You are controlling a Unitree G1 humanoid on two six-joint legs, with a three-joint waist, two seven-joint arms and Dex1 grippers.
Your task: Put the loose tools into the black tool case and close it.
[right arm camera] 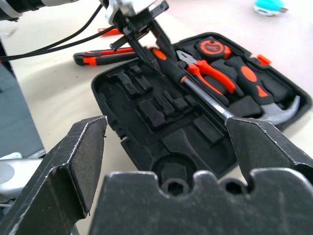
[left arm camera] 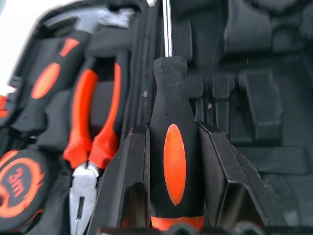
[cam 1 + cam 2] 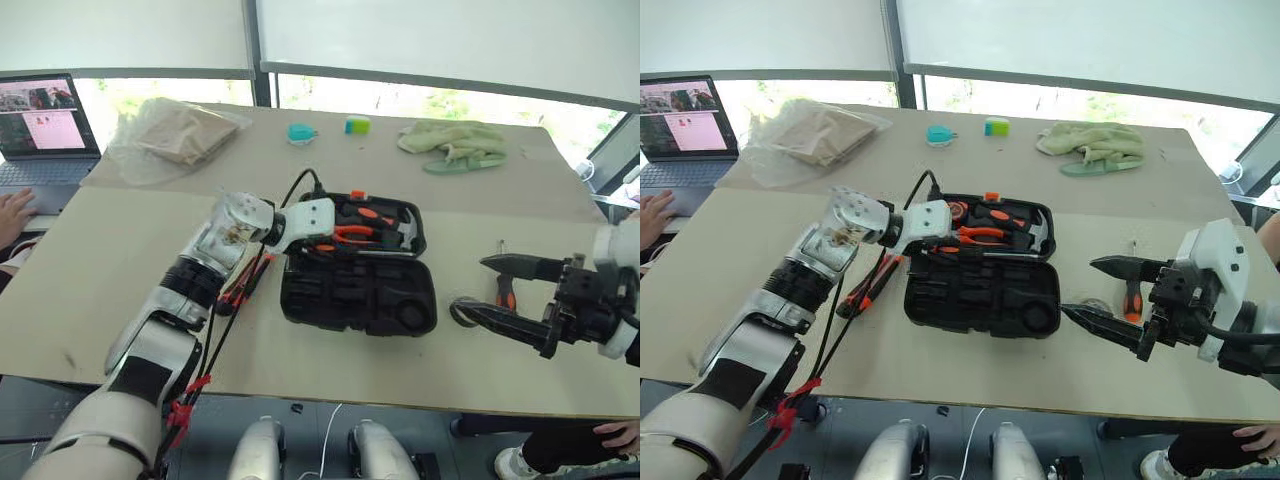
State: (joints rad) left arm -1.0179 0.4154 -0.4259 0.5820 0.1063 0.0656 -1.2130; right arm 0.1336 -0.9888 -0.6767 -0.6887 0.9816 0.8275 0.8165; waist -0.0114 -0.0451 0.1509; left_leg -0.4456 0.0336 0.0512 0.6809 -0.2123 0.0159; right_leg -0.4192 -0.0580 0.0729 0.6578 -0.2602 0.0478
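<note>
Beige bench (image 3: 120, 290), open black plastic tool case (image 3: 980, 295) near its middle, our left gripper (image 2: 173, 161) grasping black-orange screwdriver (image 2: 174, 161) over it, right gripper (image 3: 1105, 292) spread wide, holding nothing, near right edge.

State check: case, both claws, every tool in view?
Black tool case: open, lying flat.
Left claw: shut on a screwdriver over the case.
Right claw: open, holding nothing.
Pliers, hammer, tape measure: seated in slots.
Utility knife: loose on table.
</note>
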